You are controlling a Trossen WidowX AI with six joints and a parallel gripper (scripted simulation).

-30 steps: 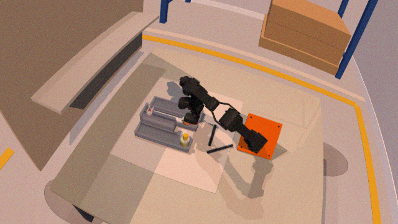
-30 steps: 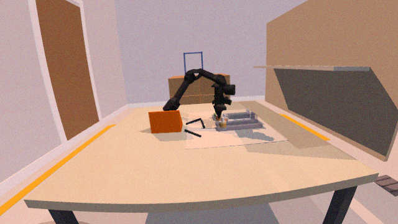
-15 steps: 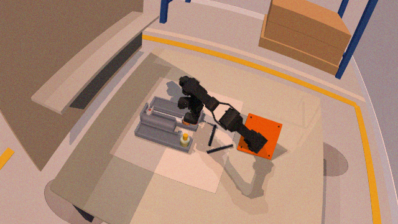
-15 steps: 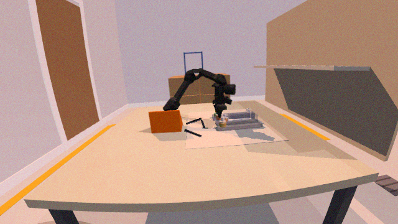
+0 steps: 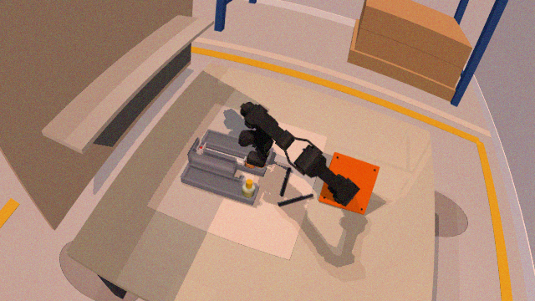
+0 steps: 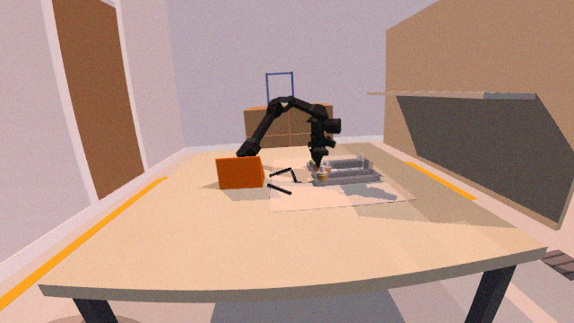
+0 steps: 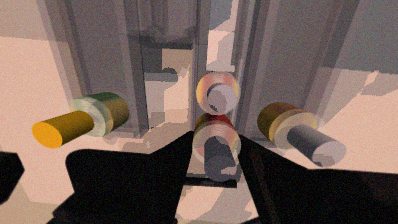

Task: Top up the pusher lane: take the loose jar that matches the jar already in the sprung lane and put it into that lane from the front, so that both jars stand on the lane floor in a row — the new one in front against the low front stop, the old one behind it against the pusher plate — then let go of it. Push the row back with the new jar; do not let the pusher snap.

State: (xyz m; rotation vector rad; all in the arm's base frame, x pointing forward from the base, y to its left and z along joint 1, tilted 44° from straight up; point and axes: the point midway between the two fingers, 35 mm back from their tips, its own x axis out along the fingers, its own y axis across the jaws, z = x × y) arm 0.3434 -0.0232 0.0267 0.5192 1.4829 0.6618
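My gripper points down at the front end of the middle lane. It is shut on a clear jar with red contents and a grey cap. A matching jar, pale-capped with a red and yellow body, stands directly behind it in the sprung lane. The two look touching or nearly so. A dark low bar crosses in front of the held jar; whether the jar's base is on the lane floor is hidden. The pusher plate cannot be made out in the wrist view.
A yellow-capped jar stands in the left lane and a grey-capped amber jar in the right lane, both near the fingers. Black bars lie before the rack. The orange block is at the arm's base.
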